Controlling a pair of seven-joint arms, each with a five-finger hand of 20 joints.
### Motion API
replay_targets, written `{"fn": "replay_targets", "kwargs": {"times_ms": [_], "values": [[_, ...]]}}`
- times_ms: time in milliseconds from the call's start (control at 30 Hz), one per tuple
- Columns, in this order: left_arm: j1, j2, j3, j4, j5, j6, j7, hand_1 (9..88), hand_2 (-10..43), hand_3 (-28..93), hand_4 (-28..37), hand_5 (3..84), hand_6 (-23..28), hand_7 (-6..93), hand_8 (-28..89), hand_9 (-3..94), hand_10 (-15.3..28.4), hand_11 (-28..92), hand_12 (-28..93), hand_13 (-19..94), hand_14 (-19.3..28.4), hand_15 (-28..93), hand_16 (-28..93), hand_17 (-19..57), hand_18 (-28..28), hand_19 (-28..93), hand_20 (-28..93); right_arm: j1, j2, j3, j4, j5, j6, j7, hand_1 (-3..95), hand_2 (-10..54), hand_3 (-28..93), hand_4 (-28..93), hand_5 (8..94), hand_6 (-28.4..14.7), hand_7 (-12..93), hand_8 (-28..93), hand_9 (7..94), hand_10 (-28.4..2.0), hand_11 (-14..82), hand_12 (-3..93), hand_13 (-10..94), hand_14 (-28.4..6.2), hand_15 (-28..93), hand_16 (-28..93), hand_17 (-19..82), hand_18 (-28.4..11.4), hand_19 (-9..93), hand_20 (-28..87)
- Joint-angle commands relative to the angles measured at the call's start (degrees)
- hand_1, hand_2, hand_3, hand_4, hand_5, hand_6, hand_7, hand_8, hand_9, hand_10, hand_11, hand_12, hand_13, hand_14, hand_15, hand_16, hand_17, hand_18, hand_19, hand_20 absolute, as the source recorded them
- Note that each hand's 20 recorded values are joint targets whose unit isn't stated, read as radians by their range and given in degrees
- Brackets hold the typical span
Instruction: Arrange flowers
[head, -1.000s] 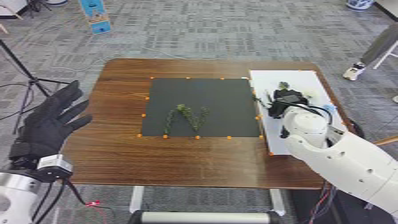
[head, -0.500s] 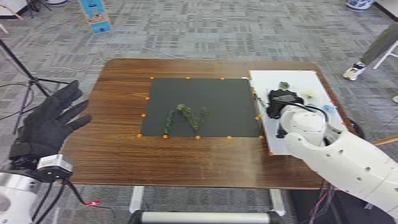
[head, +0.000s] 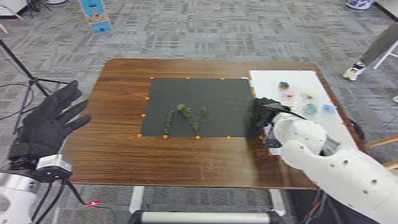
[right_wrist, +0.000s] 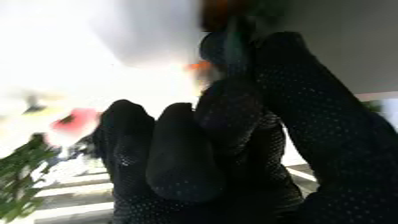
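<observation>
On the dark mat lie several green sprigs, fanned out near its middle. My right hand is over the border between the mat and the white board. In the right wrist view, the right hand has its thumb and a finger pinched together on a thin green stem, with a blurred brownish-orange shape beyond. Small flower heads rest on the board: pink, yellow, teal and blue. My left hand is open beside the table's left edge.
The brown wooden table surrounds the mat. Orange markers line the mat's edges. A dark, orange-tinted flower head lies near the board's far end. A tripod stands left of the table.
My right hand has moved left and nearer the robot, from over the white board to the mat's right edge, uncovering flower heads. The left hand has kept still.
</observation>
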Motion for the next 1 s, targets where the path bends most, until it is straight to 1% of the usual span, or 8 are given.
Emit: {"fn": "replay_targets", "kwargs": {"times_ms": [33, 200, 333, 700, 900, 933, 1000], "values": [[0.5, -0.43, -0.26, -0.50, -0.39, 0.55, 0.09, 21.9, -5.8, 65, -28.3, 22.6, 1.4, 15.0, -8, 17.7, 8.1, 11, 20, 15, 12.9, 10, 5, -12.9, 23.6, 38, 6, -3.2, -1.7, -1.5, -2.8, 1.2, -3.1, -2.7, 47.3, -9.5, 78, -17, 73.9, -0.6, 43, 22, 84.1, -8.2, 59.3, 37.3, 80, -5.9, 81, 40, 54, -19.3, 93, 72], [0.7, -0.38, -0.37, -0.51, -0.41, 0.45, -0.03, 21.9, -5.8, 65, -28.3, 22.5, 1.4, 15.0, -8, 17.7, 8.2, 12, 20, 15, 13.0, 10, 5, -12.9, 23.6, 38, 6, -3.1, -3.2, -1.6, -2.9, 1.2, -3.3, -1.8, 47.0, -9.5, 78, -16, 73.9, -0.5, 44, 21, 84.0, -8.1, 59.6, 37.3, 81, -5.7, 82, 40, 55, -19.3, 93, 72], [0.7, -0.41, -0.40, -0.51, -0.46, 0.30, -0.15, 21.8, -5.7, 65, -28.3, 22.6, 1.4, 14.9, -8, 17.7, 8.2, 12, 20, 15, 12.9, 10, 5, -12.9, 23.6, 38, 6, -3.4, -4.5, -1.4, -3.3, 1.1, -2.4, -0.8, 46.5, -9.5, 78, -15, 73.9, -0.4, 44, 21, 84.5, -8.2, 59.7, 37.1, 81, -5.7, 82, 40, 55, -19.2, 93, 72], [0.2, 0.09, -0.11, -0.27, -0.49, -0.04, -0.50, 21.7, -5.7, 65, -28.3, 22.7, 1.5, 14.9, -8, 17.7, 8.1, 11, 20, 15, 12.9, 10, 5, -12.9, 23.6, 38, 6, -2.4, -8.9, -2.6, -3.1, 0.7, -1.3, 0.2, 46.0, -9.5, 78, -14, 74.7, -0.5, 44, 21, 85.1, -8.1, 59.6, 37.3, 82, -5.5, 82, 40, 56, -19.2, 93, 73], [0.0, 0.27, 0.07, -0.15, -0.48, -0.16, -0.53, 21.5, -5.8, 65, -28.3, 22.6, 1.4, 14.9, -8, 17.7, 8.1, 11, 20, 15, 12.8, 9, 5, -12.9, 23.5, 38, 6, -1.6, -9.8, -3.9, -2.5, 0.3, -0.4, 2.4, 45.8, -9.5, 78, -13, 75.2, -0.6, 43, 21, 85.4, -7.8, 59.6, 37.5, 82, -5.3, 82, 40, 57, -19.2, 93, 73], [-0.2, 0.28, 0.06, -0.11, -0.53, -0.25, -0.73, 21.4, -5.9, 65, -28.3, 22.7, 1.4, 14.9, -8, 17.7, 8.1, 11, 20, 15, 12.8, 9, 5, -12.9, 23.5, 38, 6, -1.6, -9.9, -3.8, -2.2, 0.5, -0.6, 2.7, 46.0, -9.5, 78, -13, 75.2, -0.6, 43, 21, 85.4, -7.7, 59.6, 37.5, 82, -5.2, 82, 40, 57, -19.2, 93, 73], [-0.1, 0.31, 0.08, -0.12, -0.54, -0.08, -0.70, 21.5, -5.8, 65, -28.3, 22.6, 1.4, 14.9, -8, 17.7, 8.1, 11, 20, 15, 12.8, 9, 5, -12.9, 23.5, 38, 6, -1.5, -9.9, -4.2, -1.8, 0.0, -0.3, 3.2, 46.1, -9.5, 78, -13, 75.3, -0.8, 43, 22, 85.4, -7.6, 59.6, 37.6, 82, -5.1, 82, 41, 58, -19.0, 93, 73]]}}
